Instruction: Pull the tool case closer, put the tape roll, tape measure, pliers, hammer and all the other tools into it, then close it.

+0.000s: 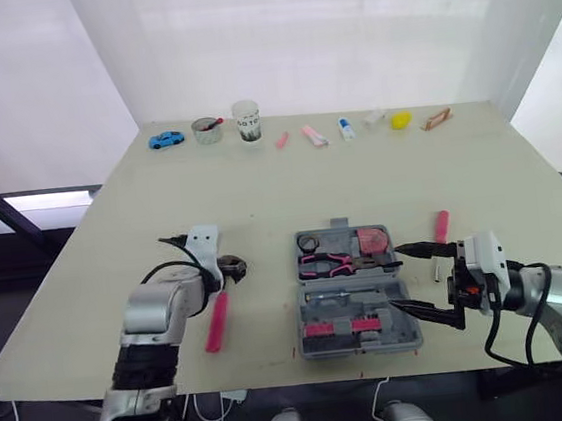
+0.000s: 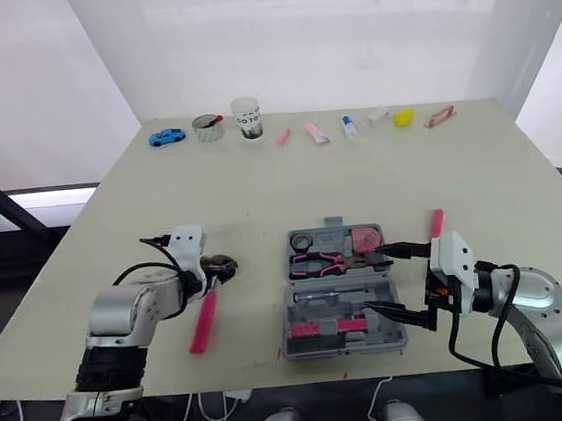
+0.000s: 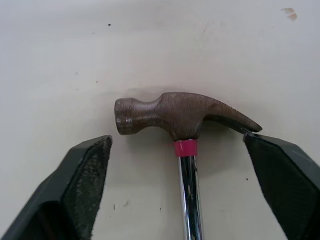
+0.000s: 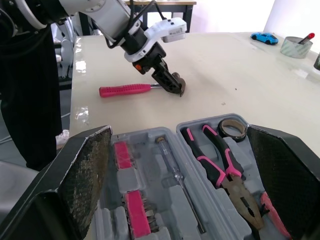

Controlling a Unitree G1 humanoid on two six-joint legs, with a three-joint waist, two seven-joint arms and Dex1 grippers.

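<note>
Between left hand (image 3: 178,139) fingers (image 3: 82,185), hammer (image 3: 176,114) head.

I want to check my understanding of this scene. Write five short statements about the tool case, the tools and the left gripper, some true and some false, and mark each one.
1. The tool case lies open on the table. True.
2. The hammer is already inside the tool case. False: it lies on the table, to the robot's left of the case.
3. The pliers lie in the tool case. True.
4. The left gripper is shut on the hammer's handle. False: it is open, with one finger on each side of the hammer's head.
5. The blue toy car stands next to the tool case. False: it stands at the table's far edge.
</note>
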